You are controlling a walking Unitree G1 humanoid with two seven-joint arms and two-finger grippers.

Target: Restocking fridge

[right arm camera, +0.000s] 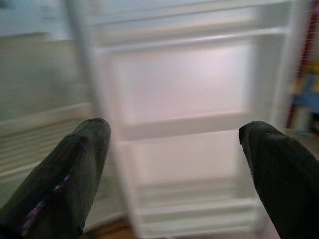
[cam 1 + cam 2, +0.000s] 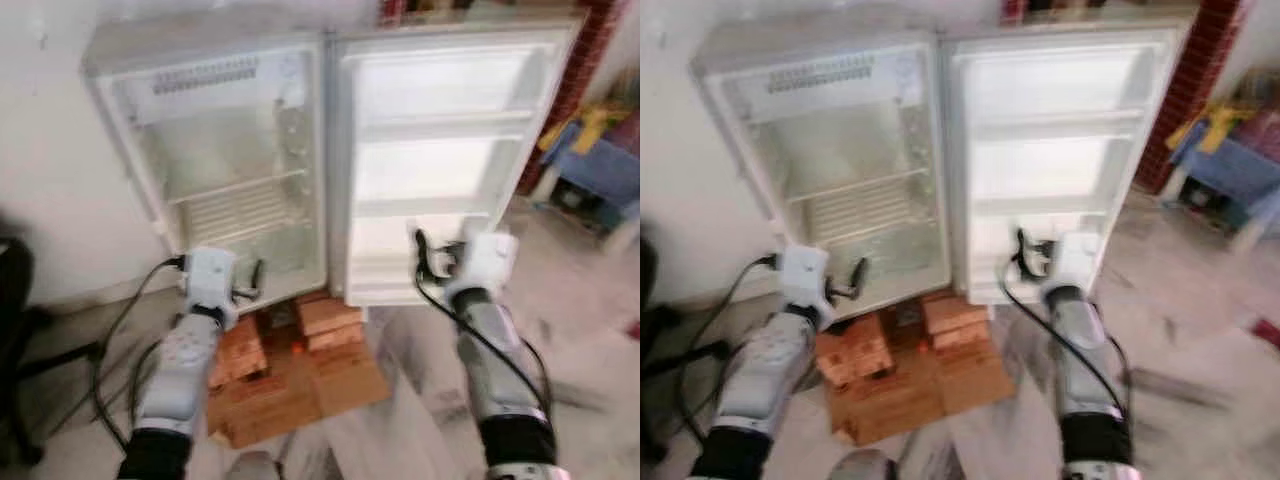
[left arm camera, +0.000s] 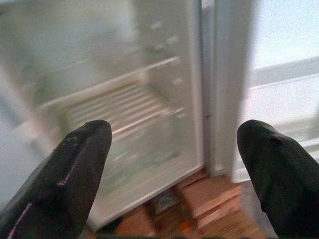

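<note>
Small white fridge [image 2: 230,170] standing open on stacked bricks [image 2: 300,350], both tools raised before it.
Left tool [image 3: 172,169] spread wide, holding nothing, facing the wire shelf [image 2: 235,205]; right tool [image 1: 174,164] likewise wide, facing the door [image 2: 440,150] racks. Views blurred.

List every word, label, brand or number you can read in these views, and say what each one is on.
None can be read.
The fridge interior and its open door show no legible lettering; the views are blurred.
The boxes on the floor show no readable print.
The left claw and right claw, both open, bear no text.
</note>
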